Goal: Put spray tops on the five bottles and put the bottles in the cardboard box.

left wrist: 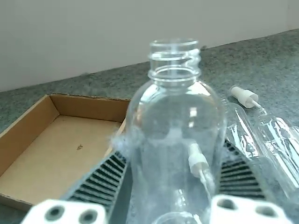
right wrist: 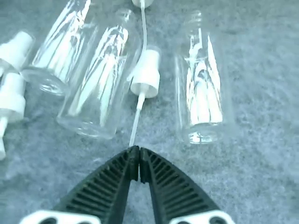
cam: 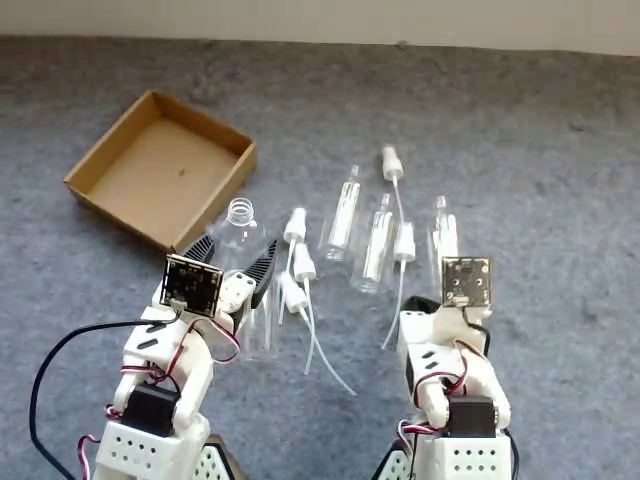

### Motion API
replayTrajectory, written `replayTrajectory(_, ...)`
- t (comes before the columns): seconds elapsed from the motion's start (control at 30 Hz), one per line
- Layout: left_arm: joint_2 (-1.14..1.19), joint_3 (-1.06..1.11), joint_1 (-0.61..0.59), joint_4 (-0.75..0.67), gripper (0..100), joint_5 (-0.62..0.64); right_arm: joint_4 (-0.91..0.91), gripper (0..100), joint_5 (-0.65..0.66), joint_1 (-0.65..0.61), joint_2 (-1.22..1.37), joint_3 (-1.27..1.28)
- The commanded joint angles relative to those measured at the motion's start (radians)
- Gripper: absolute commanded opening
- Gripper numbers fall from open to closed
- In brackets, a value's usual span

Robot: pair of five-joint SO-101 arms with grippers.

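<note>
The left arm (cam: 165, 365) and right arm (cam: 450, 385) were white plastic with black servos (cam: 150, 408) and ribbed black fingers (right wrist: 114, 182). Red and white wires (cam: 182, 350) looped along both.

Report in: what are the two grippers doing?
Left gripper shut on clear plastic bottle, no top. Right gripper shut, empty, by white spray top. Brown cardboard box empty.

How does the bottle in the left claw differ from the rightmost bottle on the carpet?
The held bottle is round-shouldered; the free bottle is the same shape. The held bottle sits in the left claw; the free bottle lies on the carpet. Both are clear, uncapped.
</note>
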Motion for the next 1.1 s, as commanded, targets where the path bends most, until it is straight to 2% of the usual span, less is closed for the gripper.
replayTrajectory(0.0, -0.007, 0.019, -0.013, -0.023, 13, 0.012, -0.099, 1.0, 0.052, 0.087, -0.007, -0.054)
replayTrajectory(0.13, -0.007, 0.019, -0.013, -0.023, 13, 0.012, -0.111, 1.0, 0.193, 0.199, -0.007, -0.156)
replayTrajectory(0.4, -0.007, 0.019, -0.013, -0.023, 13, 0.012, -0.018, 1.0, 0.239, 0.2, 0.068, -0.348)
replayTrajectory(0.8, -0.007, 0.019, -0.013, -0.021, 13, 0.012, 0.004, 1.0, 0.236, 0.2, 0.771, -0.782)
replayTrajectory(1.07, -0.007, 0.019, -0.013, -0.021, 13, 0.012, 0.019, 1.0, 0.235, 0.16, 1.075, -0.926)
